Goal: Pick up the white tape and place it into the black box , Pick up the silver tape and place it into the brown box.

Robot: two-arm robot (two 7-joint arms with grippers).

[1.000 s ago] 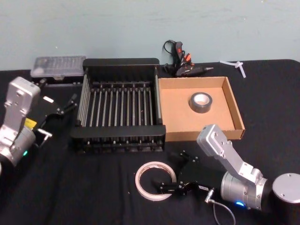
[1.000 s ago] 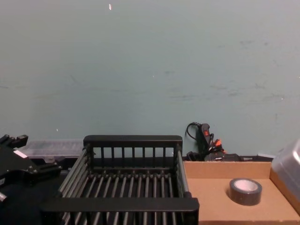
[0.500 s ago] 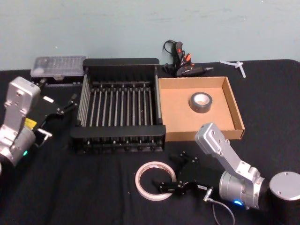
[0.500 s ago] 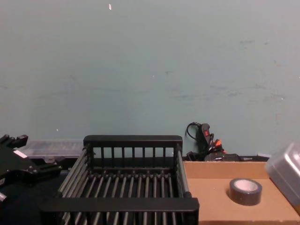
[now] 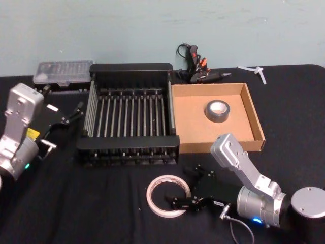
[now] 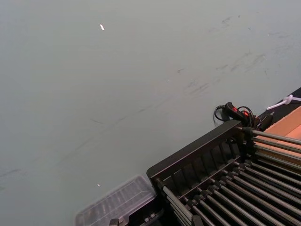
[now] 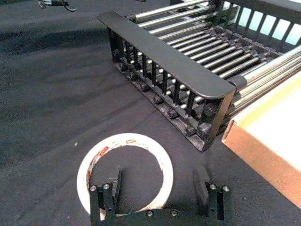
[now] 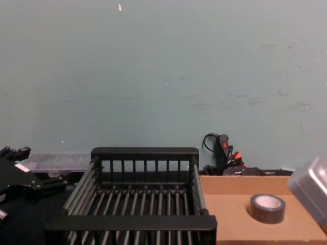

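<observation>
So the right pincer (image 7: 157,188) is down low at the near edge of the desk (image 5: 76,203), fingers spread apart and straddling the rim of the white tape (image 7: 125,174). From the right wrist view one finger (image 7: 114,184) sits inside the hole of the ring and the other (image 7: 201,182) is outside it, so the near-side band of the roll lies between them. I can't tell whether either finger is actually touching the tape yet, but nothing is clamped.

The tape lies flat on the desk, its hole facing up, a bit to the robot's left of the pincer's wrist and right in front of the fingers. That's the bit that matters I'd say: the wall of the ring already runs across the gap, so closing the fingers should pinch it.

Going outward, the black box (image 5: 127,152) is just beyond the tape, near but not touching, so the carry looks like a short lift up and over the front rim. The brown box (image 5: 256,122) sits against the black one's right side, and the silver tape (image 5: 217,110) is already lying flat inside it, so that half looks done.

The left pincer (image 5: 66,118) is parked off to the left of the black box, well away from the tape, fingers apart. The right arm is clearly the nearer one here.
</observation>
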